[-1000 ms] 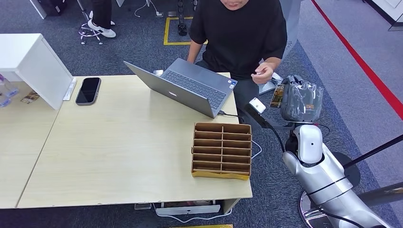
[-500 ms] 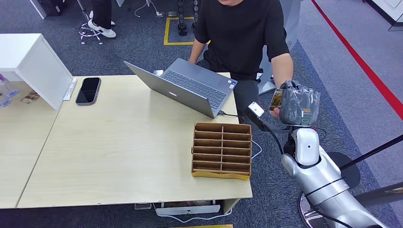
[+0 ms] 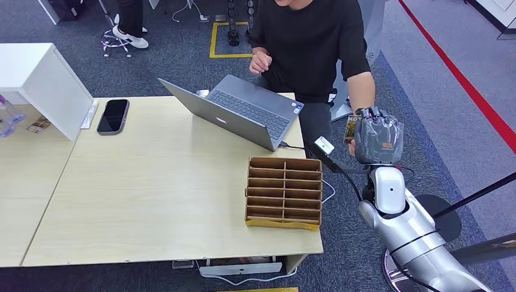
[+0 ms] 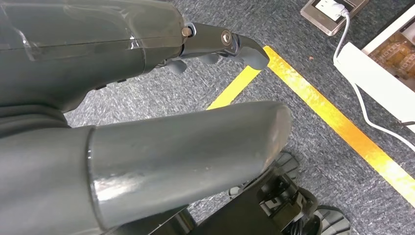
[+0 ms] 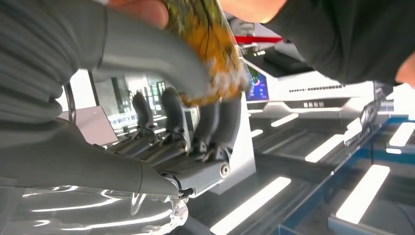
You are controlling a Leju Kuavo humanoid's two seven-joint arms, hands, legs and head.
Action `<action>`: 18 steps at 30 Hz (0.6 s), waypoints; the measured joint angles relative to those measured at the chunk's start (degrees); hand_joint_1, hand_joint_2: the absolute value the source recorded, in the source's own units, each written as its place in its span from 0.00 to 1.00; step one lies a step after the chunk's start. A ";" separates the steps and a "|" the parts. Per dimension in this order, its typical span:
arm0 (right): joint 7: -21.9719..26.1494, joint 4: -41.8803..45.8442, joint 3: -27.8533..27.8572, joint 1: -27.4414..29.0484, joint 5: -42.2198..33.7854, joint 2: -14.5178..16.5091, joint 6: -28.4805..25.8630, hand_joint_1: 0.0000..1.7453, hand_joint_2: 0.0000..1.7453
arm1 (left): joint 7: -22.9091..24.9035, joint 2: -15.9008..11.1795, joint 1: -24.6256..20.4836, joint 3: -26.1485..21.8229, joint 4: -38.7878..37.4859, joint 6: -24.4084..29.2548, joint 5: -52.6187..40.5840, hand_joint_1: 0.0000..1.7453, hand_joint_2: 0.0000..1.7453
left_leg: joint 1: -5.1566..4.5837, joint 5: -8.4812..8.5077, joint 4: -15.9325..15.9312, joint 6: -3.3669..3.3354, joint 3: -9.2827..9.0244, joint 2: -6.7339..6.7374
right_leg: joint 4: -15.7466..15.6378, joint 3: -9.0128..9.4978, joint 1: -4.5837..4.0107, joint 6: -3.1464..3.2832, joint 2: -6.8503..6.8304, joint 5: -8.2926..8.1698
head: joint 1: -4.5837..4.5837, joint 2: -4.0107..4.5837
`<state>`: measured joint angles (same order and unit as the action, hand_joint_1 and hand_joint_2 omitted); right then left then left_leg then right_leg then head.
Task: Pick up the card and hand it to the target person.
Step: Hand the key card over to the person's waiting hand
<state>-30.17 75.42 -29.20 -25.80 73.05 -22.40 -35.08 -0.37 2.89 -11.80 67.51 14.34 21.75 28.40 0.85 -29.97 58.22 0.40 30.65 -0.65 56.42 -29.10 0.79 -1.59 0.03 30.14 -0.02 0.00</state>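
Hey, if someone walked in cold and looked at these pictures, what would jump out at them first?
Probably the handover past the table's far right corner: the robot's right hand holds up a yellowish card, and the person in the black shirt has a hand right at it. Next, the open laptop at the far edge of the wooden table, in front of that person, and the brown cardboard divider tray near the table's right end.

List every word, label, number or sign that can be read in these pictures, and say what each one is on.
No text can be read.
Card held by the right hand: a colourful print, too blurred to read.
Laptop: a pale logo on the lid and a small sticker by the keyboard, too small to read.
White wall sign in the right wrist view: dark characters, too blurred to read.
Tag on the cable: blank or too small.
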 joint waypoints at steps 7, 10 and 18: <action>-0.07 -0.92 -0.04 0.42 -1.29 0.00 2.21 0.00 1.00 | -0.02 -0.02 0.15 -0.02 0.00 0.00 0.19 0.00 0.00 | 0.00 0.00 0.01 0.00 0.00 0.00 | 0.00 0.00 0.00 0.00 0.00 0.00 | 0.00 0.00; -0.05 -1.20 -0.08 0.47 -1.43 0.00 2.24 0.00 1.00 | -0.08 -0.02 0.15 -0.02 0.00 0.01 0.19 0.00 0.00 | 0.00 0.00 0.01 0.00 0.00 0.00 | 0.00 0.00 0.00 0.00 0.00 0.00 | 0.00 0.00; 0.01 0.59 -0.03 0.89 -3.62 0.30 -3.42 0.00 1.00 | -0.14 -0.07 0.23 -0.02 0.00 0.06 0.46 0.00 0.00 | 0.00 0.00 0.00 0.00 0.00 0.00 | 0.01 0.01 0.00 0.00 0.00 0.00 | 0.00 0.00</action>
<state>-30.16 76.00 -29.22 -24.91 69.43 -22.10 -38.50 -0.51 2.81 -11.57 67.49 14.34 21.81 28.86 0.85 -29.97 58.22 0.40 30.65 -0.65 56.42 -29.09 0.79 -1.59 0.03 30.14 -0.02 0.00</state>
